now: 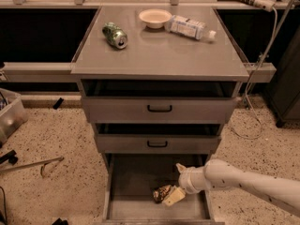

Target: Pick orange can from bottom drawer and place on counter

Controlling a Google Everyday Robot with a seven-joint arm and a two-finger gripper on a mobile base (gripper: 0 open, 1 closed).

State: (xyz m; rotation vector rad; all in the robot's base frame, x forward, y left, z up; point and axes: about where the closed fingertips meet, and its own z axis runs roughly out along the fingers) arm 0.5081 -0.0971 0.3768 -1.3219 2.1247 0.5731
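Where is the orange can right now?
In the camera view, the orange can lies on the floor of the open bottom drawer, right of centre near the front, close beside the gripper.

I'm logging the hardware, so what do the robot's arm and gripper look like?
The arm is a smooth white tube with small dark specks. The gripper, down in the bottom drawer, is pale cream. No cables show.

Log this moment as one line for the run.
stage: reach | gripper: open, low in bottom drawer, at orange can | can: on drawer floor | counter: green can, bowl, bottle
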